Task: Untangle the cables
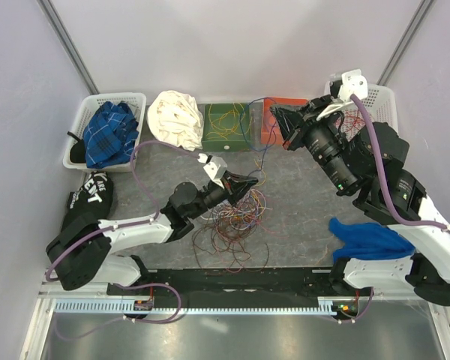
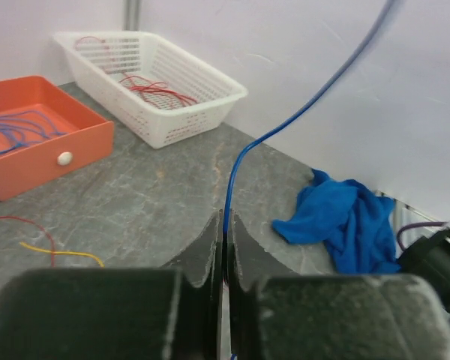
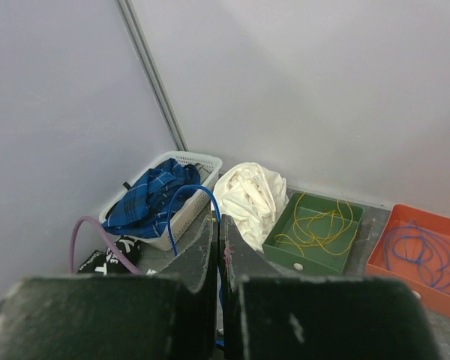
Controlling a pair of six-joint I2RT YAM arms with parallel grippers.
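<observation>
1. The blue cable (image 2: 231, 176) is the strand being worked. It runs up from the tangle (image 1: 236, 214) in the middle of the counter (image 1: 300, 217) toward the far right, where the orange tray (image 2: 22, 172) already holds blue cables.
2. Both pairs of jaws are closed on this cable. The left jaws pinch it just above the tangle, and the right jaws pinch it higher up over the orange tray, with a loop hanging beside them.
3. The step appears to be drawing the blue strand free of the heap. A slow pull from the right jaws, up and away to the far right, would suit best.
4. The left jaws should act as a guide. A slightly eased grip would let the cable slide through, while the rest of the tangle stays low on the counter.
5. If red or yellow strands rise with the cable, it is snagged. Pause and shake or re-grip nearer the knot instead of hauling.
6. The tail end is hidden in the heap, so its remaining length cannot be judged.
7. Steer clear of the green tray (image 1: 229, 124) with yellow cables on the left and the white basket (image 2: 172, 97) with red ones on the right.
</observation>
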